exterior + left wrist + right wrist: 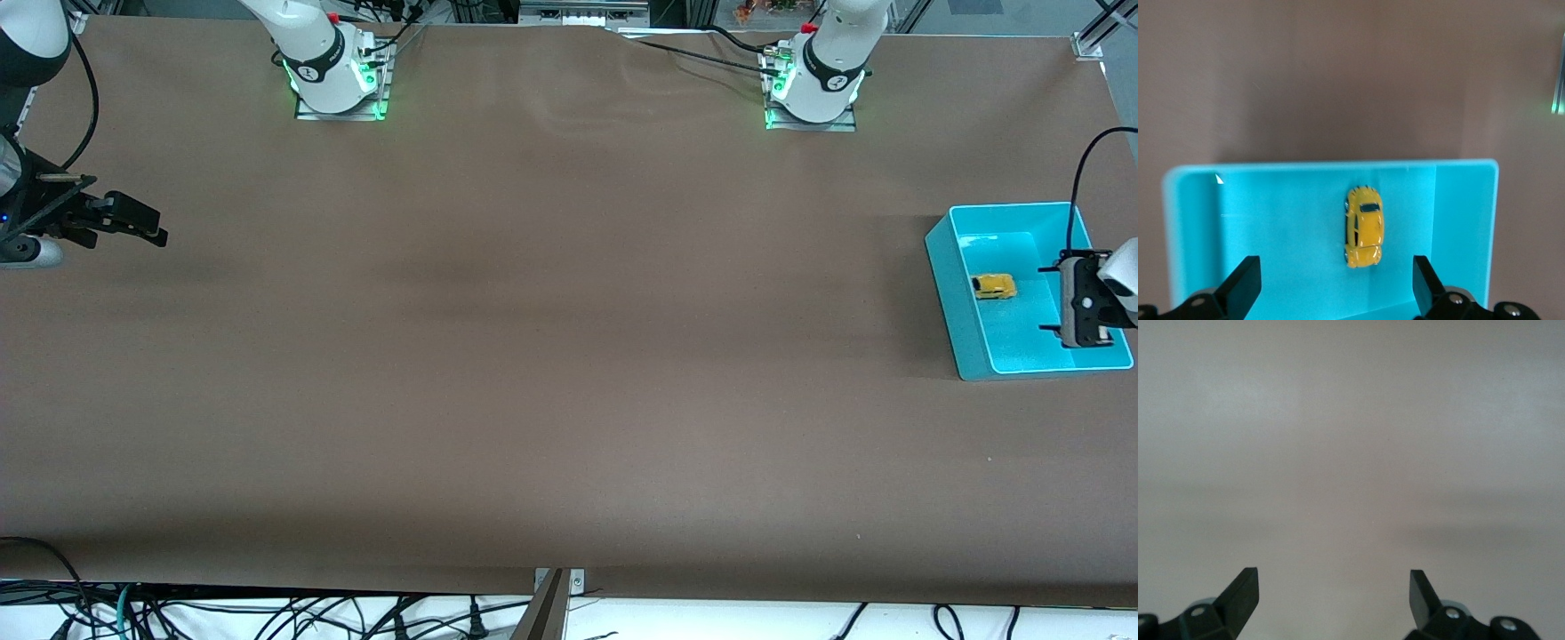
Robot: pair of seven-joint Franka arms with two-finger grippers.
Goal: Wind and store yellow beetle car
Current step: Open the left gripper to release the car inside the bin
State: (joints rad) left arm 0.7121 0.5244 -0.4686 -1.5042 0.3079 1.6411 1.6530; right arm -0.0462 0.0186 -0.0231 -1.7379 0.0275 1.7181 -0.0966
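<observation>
At the left edge of the frame, your right gripper (142, 224) hangs over bare brown desk (533, 356), fingers apart and holding nothing. At the right edge, the yellow beetle car (994, 286) lies on the floor of the teal tray (942, 267). Your left gripper (1049, 299) hovers over that tray, fingers spread wide, clear of the car.

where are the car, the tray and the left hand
car (1363, 227), left wrist view, on its yellow roof
tray (945, 267), front view, on its outer wall toward the right arm's end
left hand (1049, 299), front view, midway between its fingertips, over the tray
</observation>
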